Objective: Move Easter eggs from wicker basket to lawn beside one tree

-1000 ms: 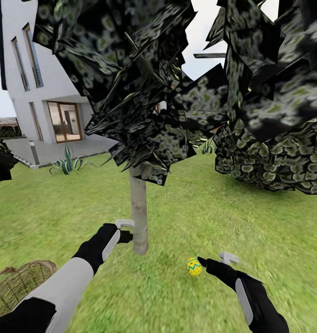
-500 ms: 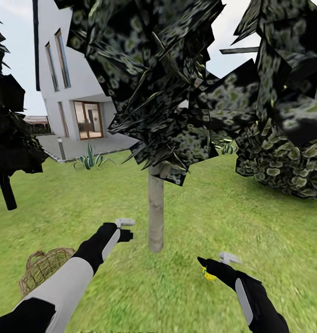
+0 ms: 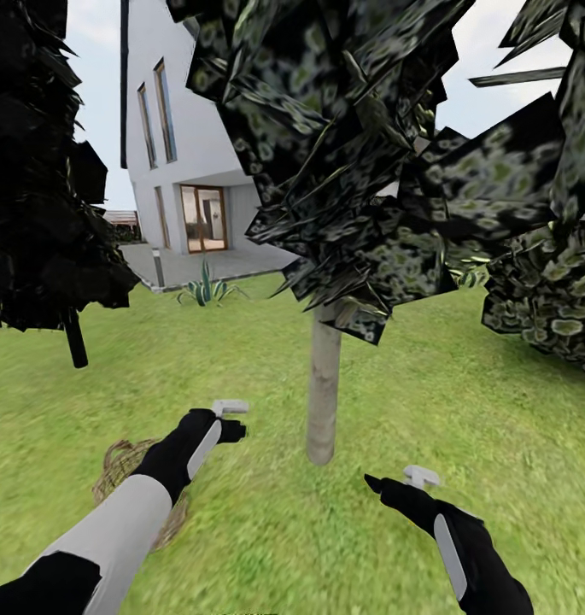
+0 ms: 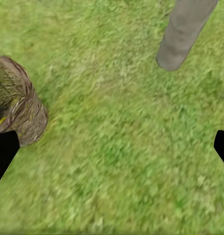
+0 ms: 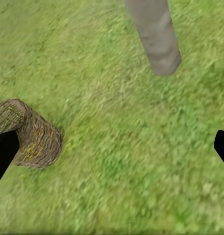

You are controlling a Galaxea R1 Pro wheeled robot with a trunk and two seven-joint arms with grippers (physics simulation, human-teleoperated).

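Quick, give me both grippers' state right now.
Left gripper: open, holding nothing, above the lawn near the basket.
Right gripper: open, holding nothing, near the tree.

Rough open-weave wicker basket [image 3: 125,478], smooth pale grey tree trunk [image 3: 324,389], mottled matt grass [image 3: 463,410], smooth white house walls [image 3: 190,128]

A home garden behind a house.
The mottled green lawn [image 3: 429,401] reached to a tall white house [image 3: 177,128] with a glass patio door [image 3: 202,219], a grey paved patio [image 3: 202,266], and trees, one with a pale grey trunk [image 3: 323,389].
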